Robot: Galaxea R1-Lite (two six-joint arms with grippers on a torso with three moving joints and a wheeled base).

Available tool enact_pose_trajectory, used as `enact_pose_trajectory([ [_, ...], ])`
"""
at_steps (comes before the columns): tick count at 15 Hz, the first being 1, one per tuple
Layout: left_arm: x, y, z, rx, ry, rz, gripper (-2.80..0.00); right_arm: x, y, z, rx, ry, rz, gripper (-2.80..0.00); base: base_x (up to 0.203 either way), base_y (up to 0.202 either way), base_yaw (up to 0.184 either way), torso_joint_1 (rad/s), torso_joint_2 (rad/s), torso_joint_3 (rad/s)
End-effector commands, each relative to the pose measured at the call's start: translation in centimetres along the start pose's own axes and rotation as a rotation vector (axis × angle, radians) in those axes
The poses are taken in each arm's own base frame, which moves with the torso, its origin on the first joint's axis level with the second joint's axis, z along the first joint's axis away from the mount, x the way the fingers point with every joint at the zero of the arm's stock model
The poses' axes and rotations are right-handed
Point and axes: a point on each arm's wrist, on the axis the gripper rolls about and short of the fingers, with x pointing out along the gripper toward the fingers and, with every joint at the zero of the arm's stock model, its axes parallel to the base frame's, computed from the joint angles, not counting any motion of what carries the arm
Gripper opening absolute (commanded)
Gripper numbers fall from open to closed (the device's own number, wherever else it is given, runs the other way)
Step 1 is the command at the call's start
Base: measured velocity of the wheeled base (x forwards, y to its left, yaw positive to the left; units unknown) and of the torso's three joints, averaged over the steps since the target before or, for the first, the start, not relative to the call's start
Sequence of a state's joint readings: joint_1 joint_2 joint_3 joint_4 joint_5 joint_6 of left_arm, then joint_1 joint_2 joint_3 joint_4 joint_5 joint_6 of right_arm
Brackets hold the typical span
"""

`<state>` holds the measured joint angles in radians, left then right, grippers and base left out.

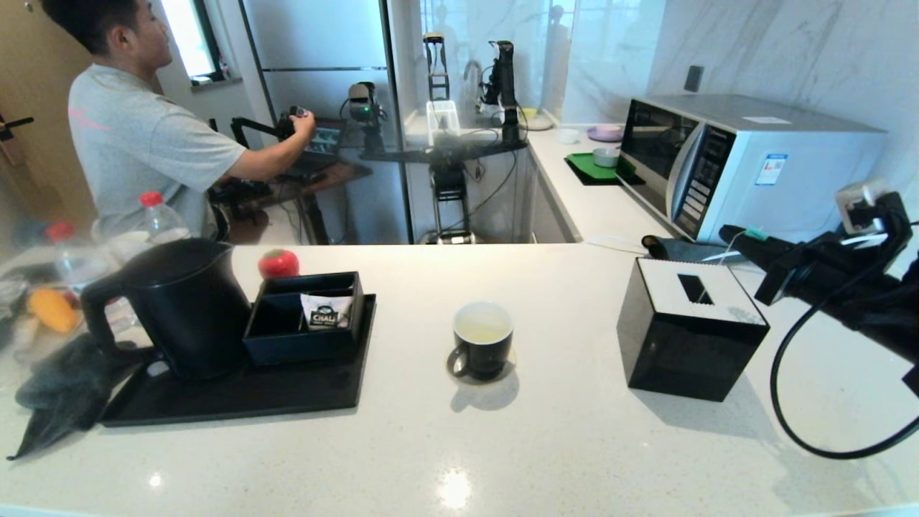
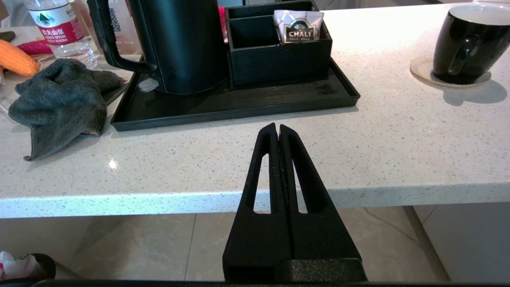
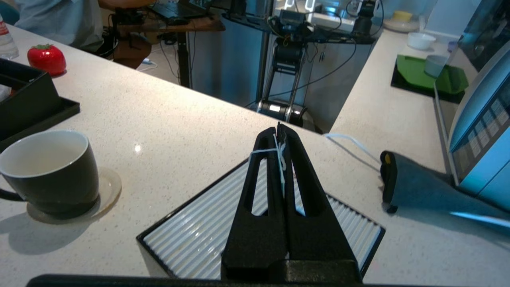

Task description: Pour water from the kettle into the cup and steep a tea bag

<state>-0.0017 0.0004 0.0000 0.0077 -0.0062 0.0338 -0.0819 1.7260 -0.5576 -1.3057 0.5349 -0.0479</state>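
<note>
Right gripper (image 3: pixel 279 129): my jaws pressed together on the tea bag's white string (image 3: pixel 281 153), above the tissue box (image 1: pixel 689 327).
Left gripper (image 2: pixel 277 128): mine, closed, empty, before the counter edge.
Cup (image 1: pixel 482 337): mid-counter, holding pale water (image 1: pixel 482 332).
Kettle (image 1: pixel 179 312): on the black tray (image 1: pixel 237 395).

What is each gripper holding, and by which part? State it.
Right gripper: shut on the tea bag's thin white string; the bag itself is not visible. Left gripper: shut, empty.

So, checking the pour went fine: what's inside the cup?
The cup holds pale yellowish water against its white inside. No tea bag shows in it. Its bottom is hidden by the liquid.
</note>
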Motion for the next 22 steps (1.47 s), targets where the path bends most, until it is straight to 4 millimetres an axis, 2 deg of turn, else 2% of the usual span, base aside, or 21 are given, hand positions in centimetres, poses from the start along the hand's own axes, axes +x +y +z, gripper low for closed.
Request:
enact_pose_trajectory([
  [1, 0.0, 0.0, 0.0, 0.000, 0.000, 0.000, -2.80, -0.3, 0.5, -0.9, 0.017, 0.029, 0.012, -2.80, 0.000, 0.000, 0.000, 0.000, 0.00, 0.000],
  [14, 0.0, 0.0, 0.0, 0.000, 0.000, 0.000, -2.80, -0.4, 0.8, -2.3, 0.015, 0.070, 0.022, -2.80, 0.000, 0.000, 0.000, 0.000, 0.00, 0.000],
  [22, 0.0, 0.0, 0.0, 0.000, 0.000, 0.000, -2.80, -0.4, 0.8, -2.3, 0.009, 0.069, 0.030, -2.80, 0.000, 0.000, 0.000, 0.000, 0.00, 0.000],
])
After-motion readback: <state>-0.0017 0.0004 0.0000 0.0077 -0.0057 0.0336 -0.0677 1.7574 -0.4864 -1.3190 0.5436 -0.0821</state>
